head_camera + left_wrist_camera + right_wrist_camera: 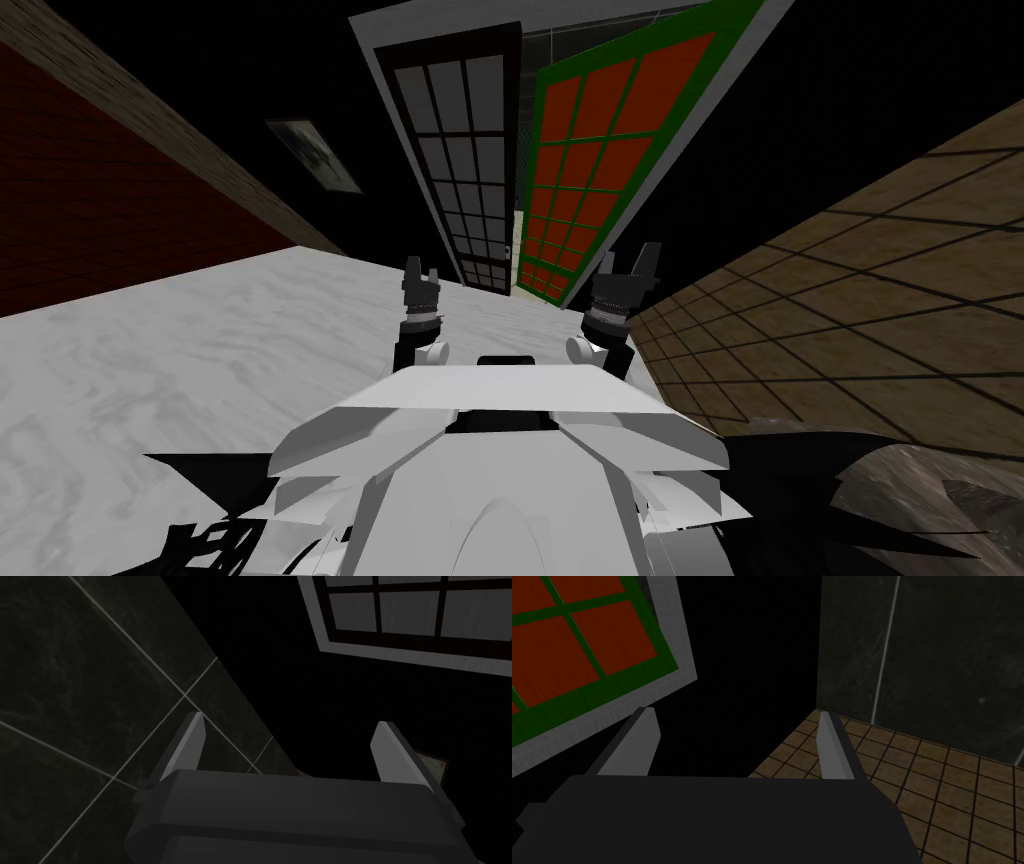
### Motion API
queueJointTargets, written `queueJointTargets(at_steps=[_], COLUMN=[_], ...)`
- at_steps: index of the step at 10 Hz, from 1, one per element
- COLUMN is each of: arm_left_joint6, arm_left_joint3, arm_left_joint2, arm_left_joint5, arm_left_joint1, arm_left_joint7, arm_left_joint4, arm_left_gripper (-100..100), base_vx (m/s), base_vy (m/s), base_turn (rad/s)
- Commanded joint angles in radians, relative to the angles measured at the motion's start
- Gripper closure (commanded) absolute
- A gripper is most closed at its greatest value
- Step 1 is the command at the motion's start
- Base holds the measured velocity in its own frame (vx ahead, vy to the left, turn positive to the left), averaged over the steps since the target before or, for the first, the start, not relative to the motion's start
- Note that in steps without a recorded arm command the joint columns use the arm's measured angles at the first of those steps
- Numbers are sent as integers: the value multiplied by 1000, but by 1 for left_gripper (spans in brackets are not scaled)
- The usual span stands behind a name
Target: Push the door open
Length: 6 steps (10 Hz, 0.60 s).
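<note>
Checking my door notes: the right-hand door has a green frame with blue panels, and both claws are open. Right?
The panels are wrong: the green-framed door has red panels, not blue, per the head view. The left claw and right claw are open.

The floor (200, 340) was a pale, grey-white marbled surface, wide at the near left and narrowing toward the far middle. Along its left edge rose a brick wall (120, 180), dark red under a tan band. Along its right edge a tan tiled wall (850, 300) met it. At the far end two door leaves stood with their lower edges at the floor. The left leaf (465, 160) was dark-framed with grey panes. The right leaf (590, 170) was green with red panels and angled away from the other. A narrow pale strip showed in the gap between their feet. At the near right lay a mottled brown-grey patch (930, 500); what it was could not be told.
</note>
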Motion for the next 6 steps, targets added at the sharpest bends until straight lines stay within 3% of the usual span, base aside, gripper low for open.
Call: queueJointTargets(at_steps=[1, 6], arm_left_joint6=[-8, -37], arm_left_joint3=[0, 1], arm_left_joint2=[8, 29], arm_left_joint5=[15, 66], arm_left_joint1=[-10, -46], arm_left_joint7=[25, 115], arm_left_joint4=[29, 131], arm_left_gripper=[-100, -100], base_vx=[33, 108], base_vy=[0, 21], base_turn=[-118, -104])
